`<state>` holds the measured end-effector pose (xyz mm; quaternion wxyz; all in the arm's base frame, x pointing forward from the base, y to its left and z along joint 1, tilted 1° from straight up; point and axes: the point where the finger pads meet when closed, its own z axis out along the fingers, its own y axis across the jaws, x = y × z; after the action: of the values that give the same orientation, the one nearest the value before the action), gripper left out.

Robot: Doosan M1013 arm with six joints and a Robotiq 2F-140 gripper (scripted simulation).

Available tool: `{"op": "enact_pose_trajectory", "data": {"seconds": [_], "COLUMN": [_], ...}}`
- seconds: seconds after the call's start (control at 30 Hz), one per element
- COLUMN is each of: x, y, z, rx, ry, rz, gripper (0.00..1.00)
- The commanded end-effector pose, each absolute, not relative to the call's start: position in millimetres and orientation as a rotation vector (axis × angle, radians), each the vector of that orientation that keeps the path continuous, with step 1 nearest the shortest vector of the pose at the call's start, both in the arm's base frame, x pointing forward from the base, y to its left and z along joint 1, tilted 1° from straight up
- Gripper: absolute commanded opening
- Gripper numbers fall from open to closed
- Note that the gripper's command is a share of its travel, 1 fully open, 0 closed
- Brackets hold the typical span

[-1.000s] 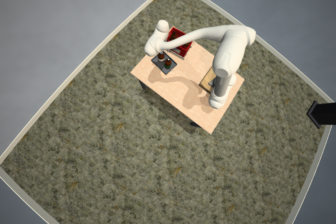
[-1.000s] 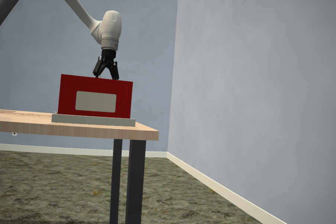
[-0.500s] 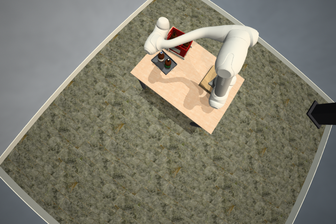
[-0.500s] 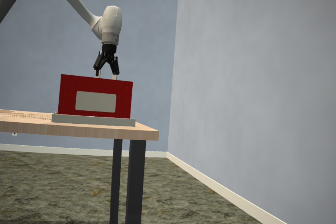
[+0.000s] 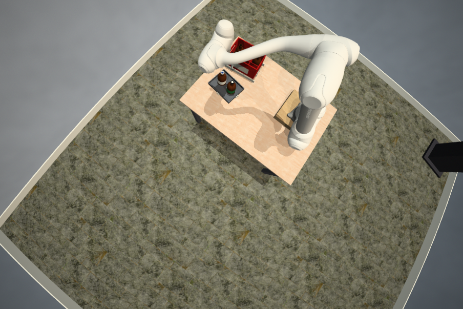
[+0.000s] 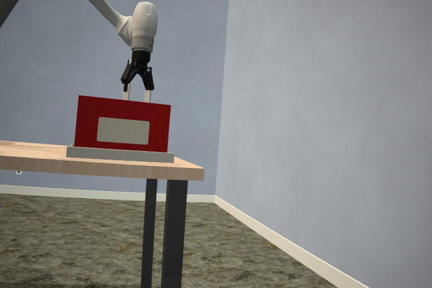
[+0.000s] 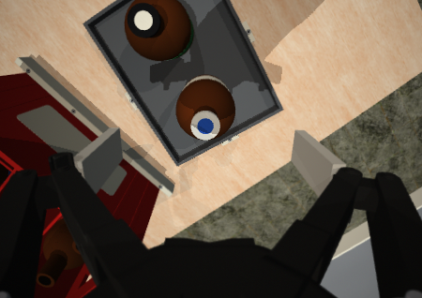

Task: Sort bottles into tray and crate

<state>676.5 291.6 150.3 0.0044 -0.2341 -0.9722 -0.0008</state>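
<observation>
On the tray [image 5: 235, 96] [image 7: 109, 61], two capped bottles stand upright, apart. Above them, my gripper [image 6: 137, 91] [image 7: 207, 144] has its fingers spread wide, grasping nothing.

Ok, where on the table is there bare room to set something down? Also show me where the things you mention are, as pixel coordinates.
Bare: the wide stretch between the tray [image 5: 239, 93] [image 7: 155, 127] and the wooden board [image 5: 287, 108], partly in the arm's shadow. Crowded: the narrow strip between tray and red crate [image 5: 251, 75] [image 6: 87, 121] [image 7: 136, 206], with the open gripper [image 6: 137, 90] [image 7: 207, 144] nearby.
</observation>
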Motion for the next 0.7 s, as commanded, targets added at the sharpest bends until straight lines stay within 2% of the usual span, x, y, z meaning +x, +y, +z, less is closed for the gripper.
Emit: {"op": "enact_pose_trajectory", "data": {"seconds": [0.0, 0.23, 0.67], "x": [677, 677, 677], "y": [292, 292, 291], "z": [154, 158, 200], "rx": [-0.733, -0.733, -0.733], "ry": [-3.046, -3.046, -3.046], "rz": [-0.003, -0.003, -0.003], "gripper": [1.00, 1.00, 1.00]}}
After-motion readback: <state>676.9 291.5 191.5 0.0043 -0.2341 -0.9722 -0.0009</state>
